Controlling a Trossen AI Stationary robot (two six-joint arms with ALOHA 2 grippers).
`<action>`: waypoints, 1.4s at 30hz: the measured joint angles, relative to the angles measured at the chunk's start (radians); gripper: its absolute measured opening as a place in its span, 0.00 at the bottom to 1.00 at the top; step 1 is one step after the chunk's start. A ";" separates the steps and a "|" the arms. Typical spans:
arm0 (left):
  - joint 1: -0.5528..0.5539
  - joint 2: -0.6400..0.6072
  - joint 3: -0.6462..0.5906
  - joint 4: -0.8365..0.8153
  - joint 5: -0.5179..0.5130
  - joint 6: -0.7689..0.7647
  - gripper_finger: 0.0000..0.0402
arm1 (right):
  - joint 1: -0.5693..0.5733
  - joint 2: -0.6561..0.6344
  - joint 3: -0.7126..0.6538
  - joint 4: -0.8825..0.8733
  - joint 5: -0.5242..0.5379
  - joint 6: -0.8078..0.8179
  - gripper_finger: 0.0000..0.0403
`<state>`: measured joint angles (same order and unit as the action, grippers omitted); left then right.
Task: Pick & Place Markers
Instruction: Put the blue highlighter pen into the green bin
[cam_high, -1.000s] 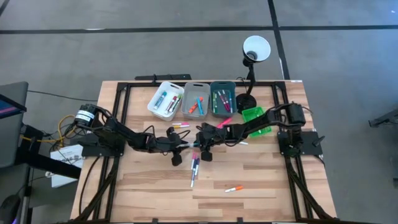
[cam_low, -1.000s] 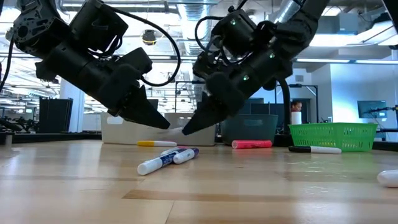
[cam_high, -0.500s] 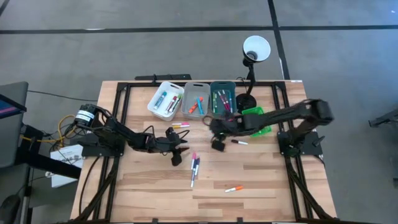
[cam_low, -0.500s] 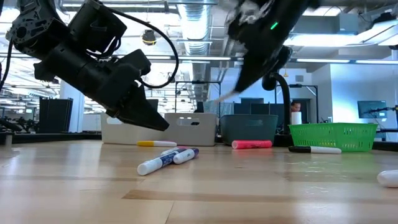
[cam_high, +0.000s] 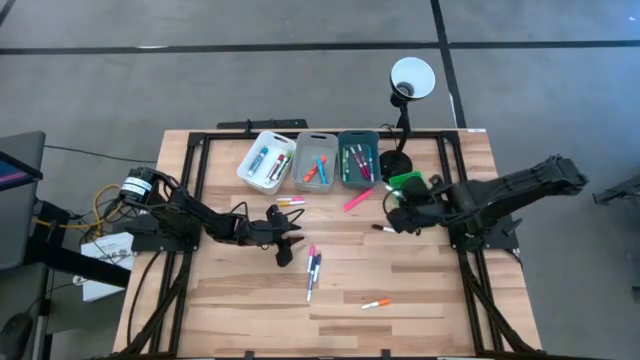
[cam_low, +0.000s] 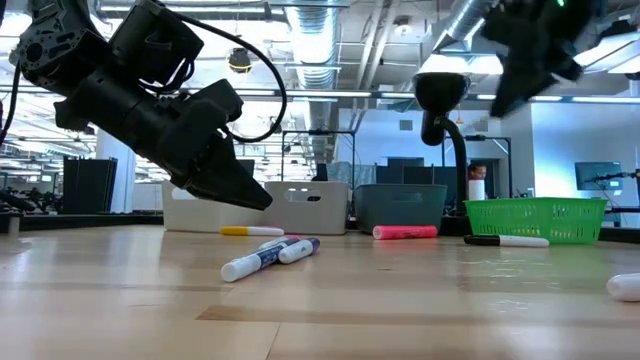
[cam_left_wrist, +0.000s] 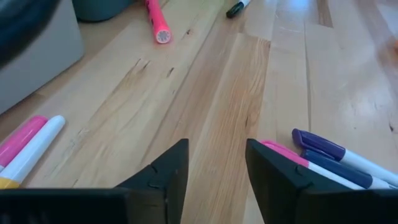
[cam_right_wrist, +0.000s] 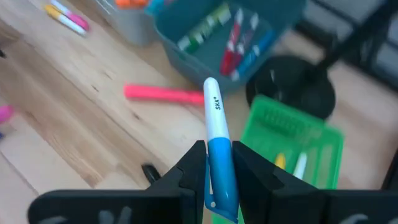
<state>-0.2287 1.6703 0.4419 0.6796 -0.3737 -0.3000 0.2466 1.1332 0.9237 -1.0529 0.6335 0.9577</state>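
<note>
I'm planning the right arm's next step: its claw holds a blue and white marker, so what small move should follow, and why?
Probably carry it on over the green bin and open. The right claw is shut on the blue and white marker, raised off the table, and the right wrist view shows that bin just ahead with markers already inside. The left claw hangs open near the loose markers.

Both arms are matte black, jointed, with looping black cables.
</note>
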 joint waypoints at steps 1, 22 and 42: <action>0.000 0.000 0.000 0.000 0.000 0.000 0.38 | 0.000 -0.006 -0.026 0.000 -0.009 0.036 0.14; 0.000 0.000 0.000 0.010 -0.026 0.005 0.38 | -0.136 0.105 -0.243 -0.003 -0.147 0.272 0.14; 0.000 0.000 0.000 0.011 -0.026 0.005 0.38 | -0.304 0.303 -0.243 0.142 -0.223 0.030 0.24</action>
<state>-0.2283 1.6707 0.4419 0.6903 -0.3992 -0.2947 -0.0570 1.4364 0.6811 -0.9105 0.4108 0.9881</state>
